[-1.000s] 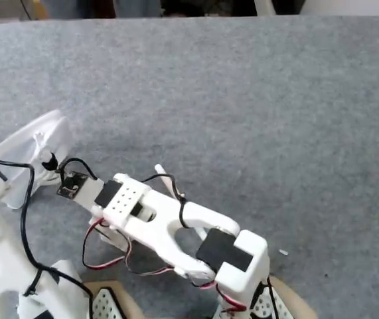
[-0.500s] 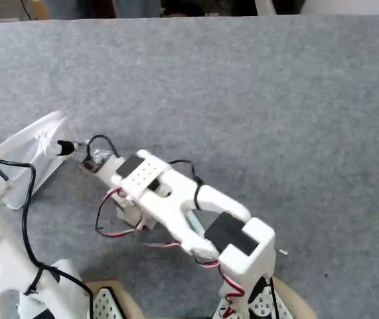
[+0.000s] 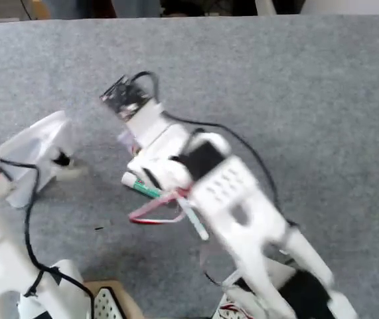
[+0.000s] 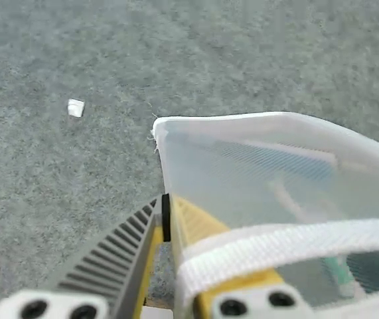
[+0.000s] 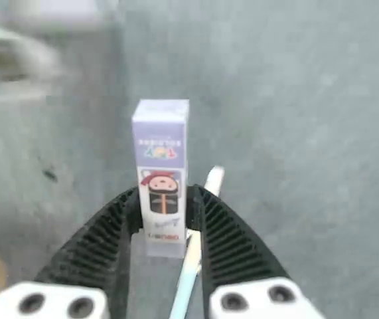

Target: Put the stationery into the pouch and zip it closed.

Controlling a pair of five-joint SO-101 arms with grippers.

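- We are gripping a small printed box point(image 5: 161, 153), probably an eraser, in the right gripper point(image 5: 166, 196). Its jaws are standing nearly closed, pressing on the box's two long sides at its lower half.
- We are judging the box to be light and stiff. Its wrapper is looking smooth, so it could slide out of the ribbed pads or pivot, since most of its length is sticking out beyond the fingertips.
- We are holding the box lifted off the table point(image 3: 295, 86).
- A pale pen point(image 5: 188, 266) is lying just under the right gripper. In the high view it point(image 3: 192, 219) is showing beside a green-and-white pen point(image 3: 139, 186). Both are looking thin, hard and ready to roll, so we are favouring a grip across the middle of the barrel.
- We are pinching the pouch point(image 4: 255, 179) with the left gripper point(image 4: 166, 216). The grey and yellow jaws are meeting on the fabric near a corner of the mouth, above the white band.
- The pouch is looking soft, thin and translucent, so it is likely to sag or fold. We are therefore thinking the mouth needs holding taut for the box to go in.
- In the high view the pouch point(image 3: 40, 143) is sitting at the table's left, apart from the box.
- Something with a green end is showing through the fabric, but we are not able to tell whether it is inside.
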